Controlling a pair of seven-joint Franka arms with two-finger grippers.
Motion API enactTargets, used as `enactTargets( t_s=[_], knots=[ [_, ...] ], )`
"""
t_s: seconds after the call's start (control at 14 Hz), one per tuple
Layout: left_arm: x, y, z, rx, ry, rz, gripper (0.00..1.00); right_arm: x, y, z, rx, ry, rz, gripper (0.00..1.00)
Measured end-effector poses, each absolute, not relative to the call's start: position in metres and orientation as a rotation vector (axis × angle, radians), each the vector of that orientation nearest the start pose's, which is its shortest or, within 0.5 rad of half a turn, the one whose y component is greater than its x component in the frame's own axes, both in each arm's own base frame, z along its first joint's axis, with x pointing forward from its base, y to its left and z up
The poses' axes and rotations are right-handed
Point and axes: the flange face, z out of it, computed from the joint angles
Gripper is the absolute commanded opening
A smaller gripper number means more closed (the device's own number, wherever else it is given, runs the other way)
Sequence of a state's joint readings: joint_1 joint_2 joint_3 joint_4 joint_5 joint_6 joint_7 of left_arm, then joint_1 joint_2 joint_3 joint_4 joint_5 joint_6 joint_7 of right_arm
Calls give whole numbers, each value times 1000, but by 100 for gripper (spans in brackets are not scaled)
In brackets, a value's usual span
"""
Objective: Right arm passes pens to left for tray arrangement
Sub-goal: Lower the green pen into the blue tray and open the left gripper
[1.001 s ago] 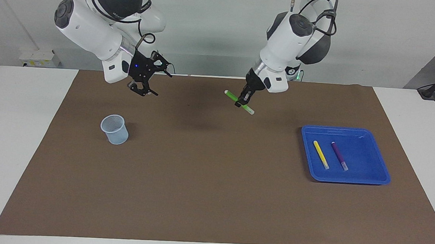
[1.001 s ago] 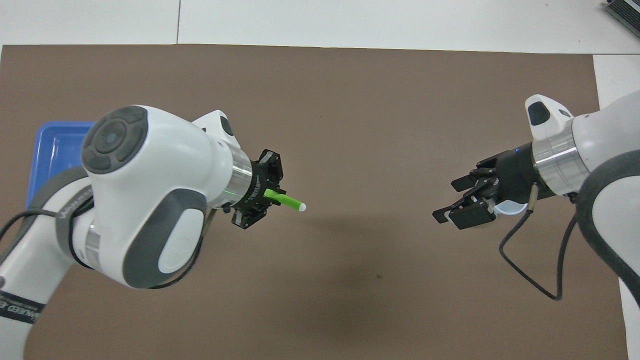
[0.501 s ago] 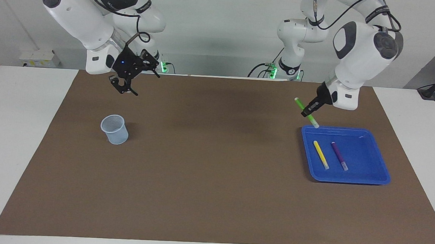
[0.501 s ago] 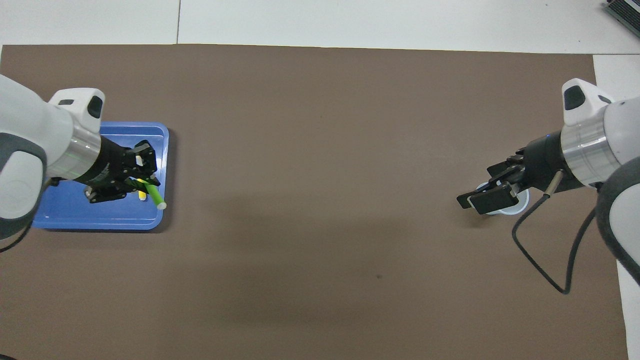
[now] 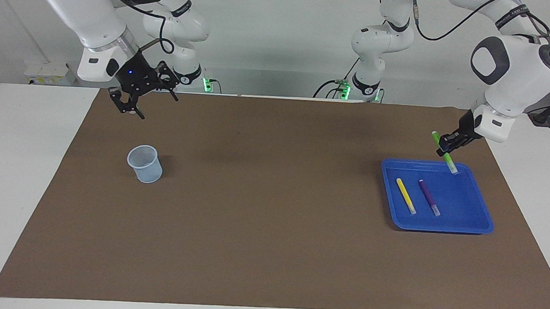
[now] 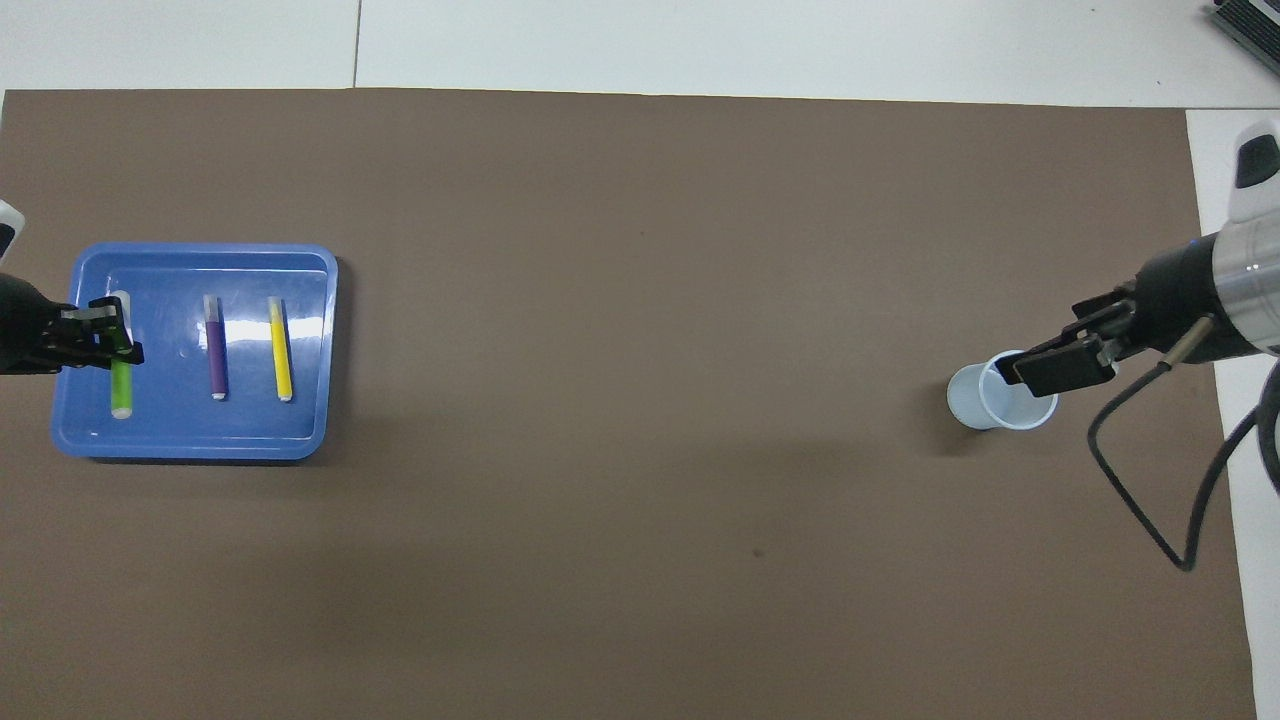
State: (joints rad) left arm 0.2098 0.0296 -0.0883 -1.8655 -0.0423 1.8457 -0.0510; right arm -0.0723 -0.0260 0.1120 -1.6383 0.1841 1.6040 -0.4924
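Over tray [image 5: 483, 227], left gripper [image 5: 449, 142] pinching green pen [image 5: 449, 160]

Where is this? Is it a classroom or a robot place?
Most likely a robot lab, not a classroom. Two white robot arms are bolted at the edge of a table covered by a brown mat. The left gripper holds a green pen over a blue tray. Cables hang along the arms.

1. blue tray [image 5: 471, 226] sat at the left arm's end of the mat.
2. yellow pen [image 5: 405, 195] and purple pen [image 5: 429, 197] lay in it, side by side, apart.
3. green pen [image 5: 444, 152] hung tilted over the tray, clamped in the left gripper [image 5: 449, 142].
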Motion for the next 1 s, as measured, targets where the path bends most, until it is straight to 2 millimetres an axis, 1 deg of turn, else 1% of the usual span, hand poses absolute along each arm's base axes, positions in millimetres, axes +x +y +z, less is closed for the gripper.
enactTargets(
  t_s=[0.07, 0.14, 0.21, 0.36, 0.43, 0.5, 0.64, 0.79, 0.86, 0.93, 1.0],
  knots=[
    [562, 77, 479, -3153, -181, 76, 0, 548, 34, 615, -2894, -753, -51, 100],
    [565, 85, 468, -3141, -117, 62, 0, 549, 27, 617, -2915, -731, -54, 100],
    [569, 94, 456, -3134, -93, 40, 0, 549, 19, 618, -2940, -699, -54, 100],
    [573, 120, 432, -3131, -38, -2, 0, 549, 4, 618, -2990, -638, -42, 100],
    [575, 132, 418, -3131, -17, -19, 0, 549, -4, 618, -3006, -611, -39, 100],
    [579, 140, 402, -3131, -7, -36, 0, 549, -12, 618, -3023, -588, -36, 100],
    [588, 145, 363, -3131, 8, -38, 0, 549, -24, 618, -3055, -555, -31, 100],
    [595, 145, 327, -3121, 38, -26, 0, 550, -27, 618, -3079, -515, -31, 100],
    [597, 145, 316, -3124, 44, -21, 0, 550, -26, 618, -3093, -501, -29, 100],
    [598, 144, 310, -3125, 46, -19, 0, 550, -27, 618, -3099, -483, -31, 100],
    [599, 144, 309, -3124, 47, -29, 0, 551, -29, 618, -3103, -460, -38, 100]
  ],
)
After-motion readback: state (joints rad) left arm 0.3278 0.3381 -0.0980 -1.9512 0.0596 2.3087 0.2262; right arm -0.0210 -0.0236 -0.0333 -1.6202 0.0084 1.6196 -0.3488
